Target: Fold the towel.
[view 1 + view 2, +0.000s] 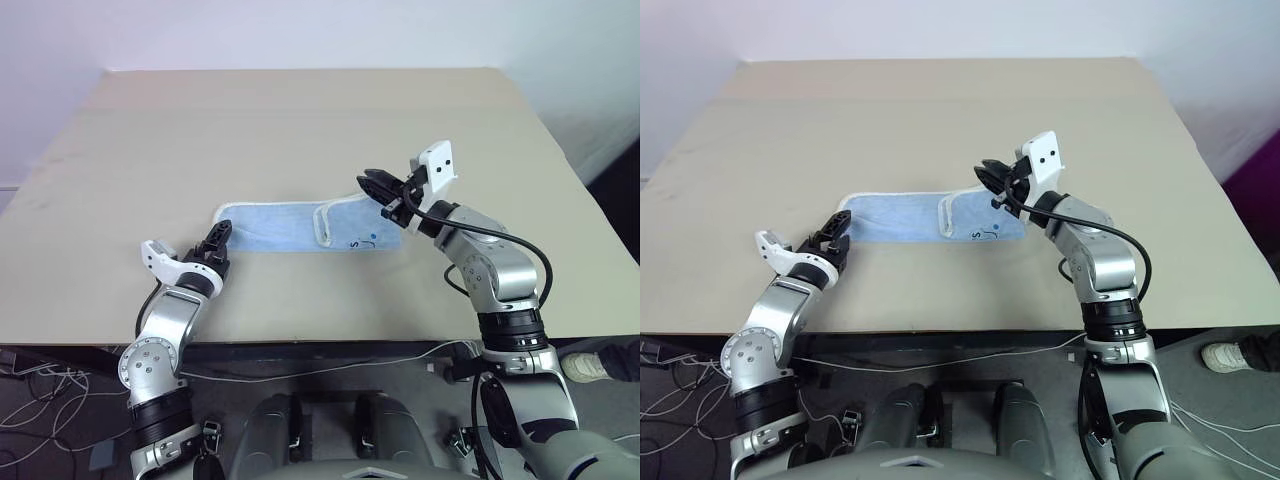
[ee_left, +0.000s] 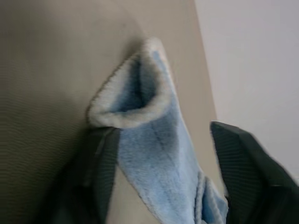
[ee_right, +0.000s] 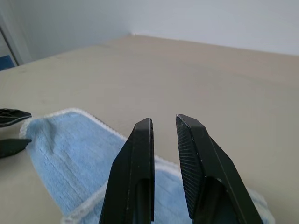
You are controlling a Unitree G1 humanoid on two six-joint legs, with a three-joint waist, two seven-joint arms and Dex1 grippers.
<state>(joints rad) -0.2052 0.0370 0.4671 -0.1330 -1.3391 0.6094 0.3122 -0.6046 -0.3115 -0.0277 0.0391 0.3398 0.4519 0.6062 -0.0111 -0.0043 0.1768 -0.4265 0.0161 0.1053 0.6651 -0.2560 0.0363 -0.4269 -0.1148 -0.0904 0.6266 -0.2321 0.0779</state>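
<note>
Light blue terry towel (image 1: 300, 228) lay folded in a strip mid beige table (image 1: 300, 110); L gripper (image 1: 217, 243) open astride its end corner, R gripper (image 1: 383, 189) raised, nearly closed, empty; imo pinch both layers before lifting.

Two head cameras sit side by side, high up. They look forward and down at the same table (image 1: 300, 110) from a little way off, with both arms in view. The left wrist camera is very close to the towel (image 2: 154, 140), at its end. The right wrist camera looks low across the table, over the towel, toward the left gripper (image 3: 11, 132).
</note>
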